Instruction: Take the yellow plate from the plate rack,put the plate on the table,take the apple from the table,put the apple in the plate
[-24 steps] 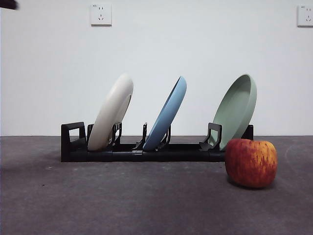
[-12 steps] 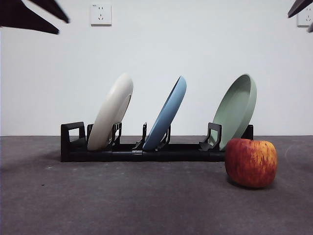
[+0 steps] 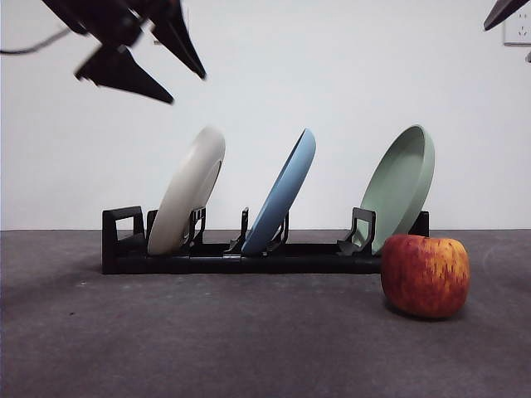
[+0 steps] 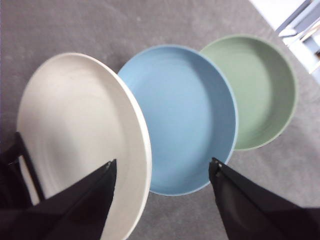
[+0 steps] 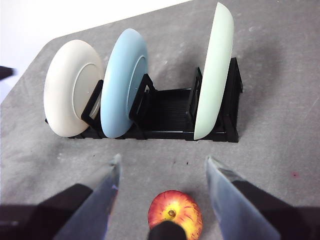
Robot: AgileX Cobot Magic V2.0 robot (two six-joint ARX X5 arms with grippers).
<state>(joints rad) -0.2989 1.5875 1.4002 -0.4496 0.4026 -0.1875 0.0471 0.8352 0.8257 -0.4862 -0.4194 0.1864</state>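
Note:
The yellow plate (image 3: 189, 189) leans in the left slot of the black plate rack (image 3: 249, 259). The apple (image 3: 426, 275) stands on the table (image 3: 249, 348) in front of the rack's right end. My left gripper (image 3: 187, 89) is open and empty, in the air above and a little left of the yellow plate's top edge. In the left wrist view its jaws (image 4: 162, 162) stand wide over the yellow plate (image 4: 75, 125). My right gripper (image 5: 163, 160) is open and empty, high above the apple (image 5: 176, 212). In the front view it shows only as a dark tip (image 3: 504, 12).
A light blue plate (image 3: 284, 192) leans in the rack's middle slot and a sage green plate (image 3: 401, 186) in its right slot. A white wall with two sockets stands behind the rack.
My left gripper has come in from the top left corner, down and to the right, towards the yellow plate's top. The right gripper's tip appeared at the top right corner. Plates and apple have not moved.

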